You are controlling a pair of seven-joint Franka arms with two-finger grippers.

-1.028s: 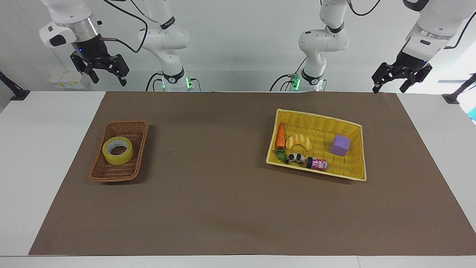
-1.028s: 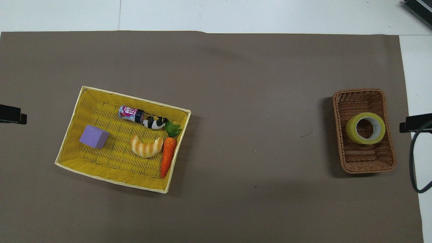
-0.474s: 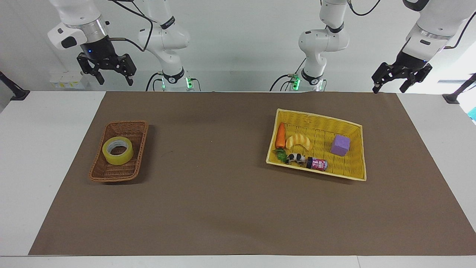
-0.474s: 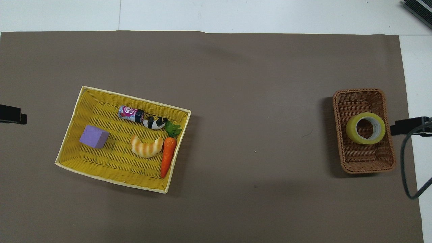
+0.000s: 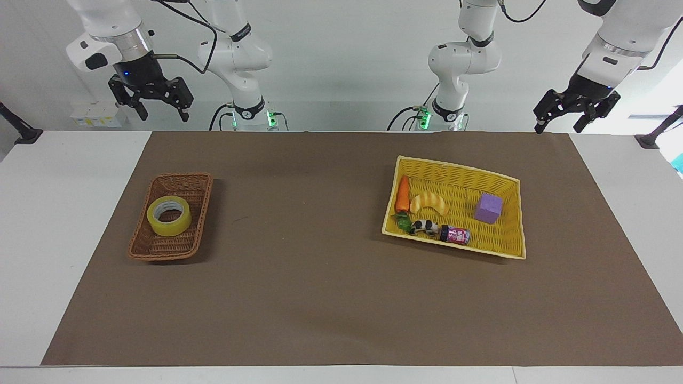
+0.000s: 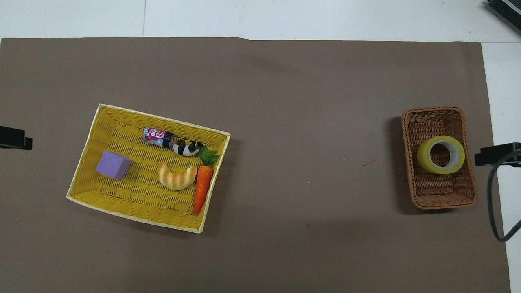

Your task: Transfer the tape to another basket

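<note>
The yellow tape roll (image 5: pixel 169 215) lies flat in the small brown wicker basket (image 5: pixel 184 246) at the right arm's end of the table; both also show in the overhead view, the tape (image 6: pixel 441 154) in the basket (image 6: pixel 431 200). My right gripper (image 5: pixel 163 113) is open and empty, raised over the table's edge by the robots. Only its tip (image 6: pixel 496 148) shows in the overhead view, beside the wicker basket. My left gripper (image 5: pixel 557 128) is open and empty and waits high at the left arm's end.
A larger yellow plastic basket (image 5: pixel 509 250) sits toward the left arm's end. It holds a carrot toy (image 5: pixel 402 194), a croissant toy (image 5: pixel 428 203), a purple block (image 5: pixel 489 207), a small cow figure (image 5: pixel 425 227) and a little can (image 5: pixel 455 234). A brown mat (image 5: pixel 309 277) covers the table.
My right gripper has shifted a little toward the wicker basket, still open. The left arm, the tape and both baskets have not moved.
</note>
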